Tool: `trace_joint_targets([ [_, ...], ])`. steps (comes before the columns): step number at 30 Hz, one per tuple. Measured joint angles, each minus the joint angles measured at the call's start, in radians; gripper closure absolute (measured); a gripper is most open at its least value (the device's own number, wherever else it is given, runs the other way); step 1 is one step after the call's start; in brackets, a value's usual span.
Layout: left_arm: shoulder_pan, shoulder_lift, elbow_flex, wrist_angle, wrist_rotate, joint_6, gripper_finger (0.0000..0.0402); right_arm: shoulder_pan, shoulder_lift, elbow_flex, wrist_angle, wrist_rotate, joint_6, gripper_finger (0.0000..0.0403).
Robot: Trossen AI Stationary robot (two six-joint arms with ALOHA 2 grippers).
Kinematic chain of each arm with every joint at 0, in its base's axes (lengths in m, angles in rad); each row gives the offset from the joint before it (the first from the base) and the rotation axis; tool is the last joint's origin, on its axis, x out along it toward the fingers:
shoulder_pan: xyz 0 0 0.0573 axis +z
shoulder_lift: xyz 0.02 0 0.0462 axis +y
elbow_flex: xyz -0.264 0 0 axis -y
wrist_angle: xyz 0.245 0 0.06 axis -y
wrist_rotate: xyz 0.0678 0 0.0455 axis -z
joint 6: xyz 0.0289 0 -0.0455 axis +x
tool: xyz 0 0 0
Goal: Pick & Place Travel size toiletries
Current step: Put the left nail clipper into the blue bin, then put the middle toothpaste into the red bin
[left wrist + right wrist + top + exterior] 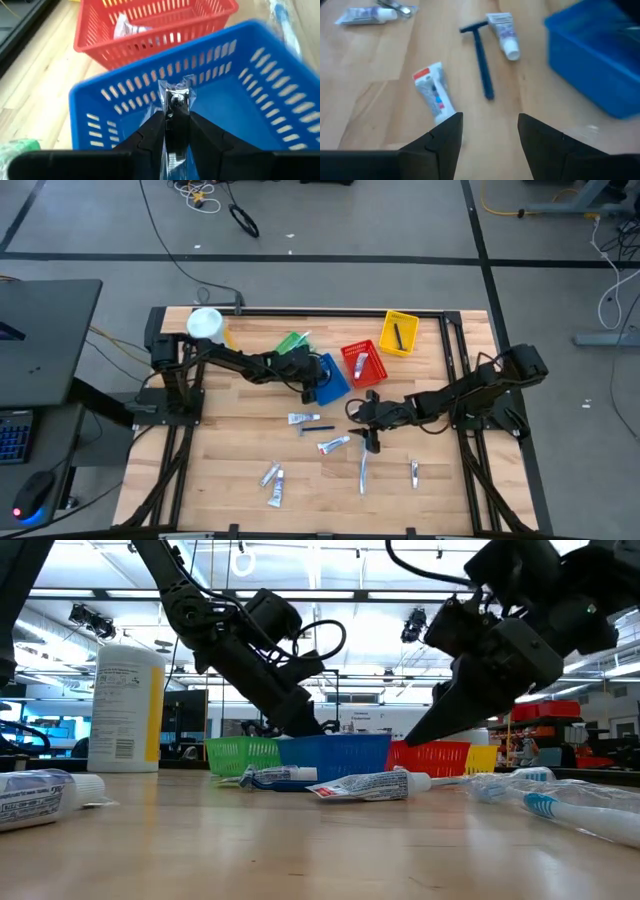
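My left gripper [176, 131] hovers over the blue basket [240, 100], shut on a small item in a clear wrapper [175, 97]; in the high view it sits over that basket [328, 380]. My right gripper [490, 132] is open above the bare wood, near the table's middle [368, 430]. Just ahead of it lie a white tube with red and blue print [433, 95], a dark blue razor [481, 55] and a white capped tube [503, 32]. More tubes [273, 480] and a wrapped toothbrush [363, 470] lie flat toward the near edge. My left gripper pinches the clear-wrapped item [176, 115] between its two fingers [152, 135]. The item sticks out past the fingertips, lifted clear above the blue basket's inside. Its wrapper's free end [175, 85] points toward the basket's far wall.
A red basket [363, 364] holding a tube, a yellow basket [398, 332] with a dark item and a green basket [292, 343] stand along the far side. A big white canister [205, 323] stands at the far left corner. Another small item [414, 472] lies near right.
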Motion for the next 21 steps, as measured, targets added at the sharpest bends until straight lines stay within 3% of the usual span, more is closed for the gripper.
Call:
trace_joint_targets([
  [5, 0.0, 0.0, 0.0, -0.005, -0.003, 0.0, 0.0274, 0.0, -0.035, 0.0, -0.01, 0.009, 0.007, 0.0204],
  [11, -0.004, -0.001, 0.0, 0.041, -0.056, -0.028, 0.0239, 0.001, 0.013, 0.0, 0.159, -0.159, -0.038, 0.0204],
  [21, -0.064, -0.14, 0.0, 0.032, -0.123, -0.005, 0.0231, 0.0, 0.167, 0.0, 0.218, -0.172, -0.039, 0.0204],
])
